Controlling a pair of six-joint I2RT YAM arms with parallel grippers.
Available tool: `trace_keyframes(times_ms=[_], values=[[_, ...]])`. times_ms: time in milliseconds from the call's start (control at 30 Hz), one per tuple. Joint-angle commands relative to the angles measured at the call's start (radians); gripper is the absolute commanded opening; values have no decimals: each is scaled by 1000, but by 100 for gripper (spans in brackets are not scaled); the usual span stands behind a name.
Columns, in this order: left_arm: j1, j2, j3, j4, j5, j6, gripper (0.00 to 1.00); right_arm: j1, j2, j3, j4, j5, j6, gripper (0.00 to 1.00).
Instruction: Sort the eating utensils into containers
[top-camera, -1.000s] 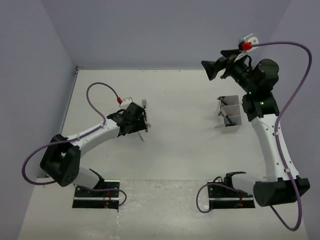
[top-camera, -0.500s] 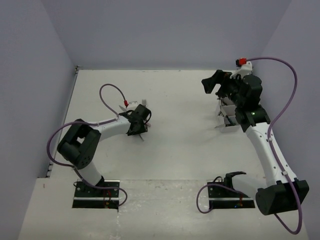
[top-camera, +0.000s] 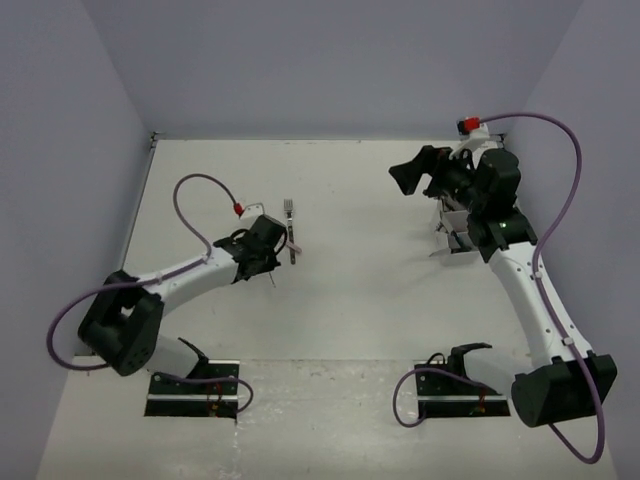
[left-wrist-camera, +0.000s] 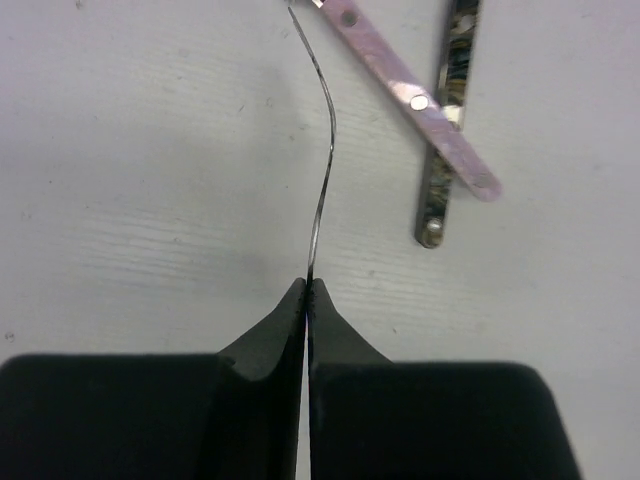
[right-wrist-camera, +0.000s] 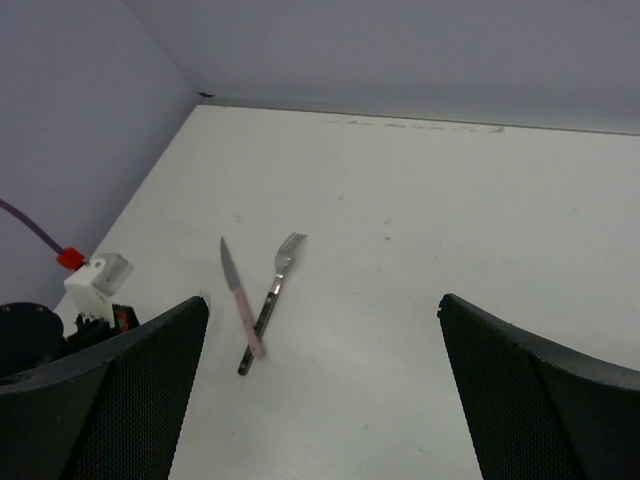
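Observation:
My left gripper (left-wrist-camera: 308, 285) is shut on a thin metal utensil (left-wrist-camera: 322, 180), seen edge-on and curving away from the jaw tips. Just right of it lie a pink-handled knife (left-wrist-camera: 420, 100) and a dark-handled fork (left-wrist-camera: 440, 150), crossed on the table. From above, the left gripper (top-camera: 270, 255) sits beside the fork (top-camera: 290, 228). The right gripper (top-camera: 415, 175) hangs open and empty in the air, left of the containers (top-camera: 462, 238), which its arm partly hides. The right wrist view shows the knife (right-wrist-camera: 238, 290) and fork (right-wrist-camera: 275, 280) far below the open right gripper (right-wrist-camera: 325, 390).
A purple cable (top-camera: 195, 190) loops over the left arm. The back wall (top-camera: 320, 70) and side walls close in the white table (top-camera: 360, 300). The arm bases (top-camera: 195, 390) stand at the near edge.
The left gripper has gone from open to shut beside the fork and knife. The right arm has come lower and swung left over the containers.

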Motion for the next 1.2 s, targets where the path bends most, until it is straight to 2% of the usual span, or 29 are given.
trace_keyframes(times_ms=[0,67,200,367,500,567,700,800,900,933,1000,1133,1167], values=[[-14,-235,-36,92,17,76,0,12,4,-30,118,-278,6,99],[-17,-370,-94,235,82,176,0,17,10,-58,206,-408,41,99],[-19,-490,-125,440,337,267,0,73,22,-139,364,-539,108,99],[-26,-501,-121,621,577,330,0,225,57,-170,460,-565,153,99],[-33,-489,-116,712,676,330,0,294,74,-227,634,-501,262,99],[-36,-484,-110,756,711,328,0,313,87,-244,657,-430,300,99],[-43,-483,-102,793,728,316,0,340,97,-258,697,-363,346,86],[-45,-490,-94,800,742,318,0,350,102,-261,711,-317,359,82],[-46,-492,-88,806,749,314,0,362,113,-249,728,-297,365,72],[-46,-492,-87,810,757,314,0,365,119,-241,732,-297,363,62],[-48,-489,-84,815,757,308,0,374,125,-238,758,-296,366,49],[-48,-469,-67,821,745,298,0,383,153,-219,763,-327,363,33],[-48,-463,-62,833,745,292,0,388,157,-218,769,-338,362,24]])
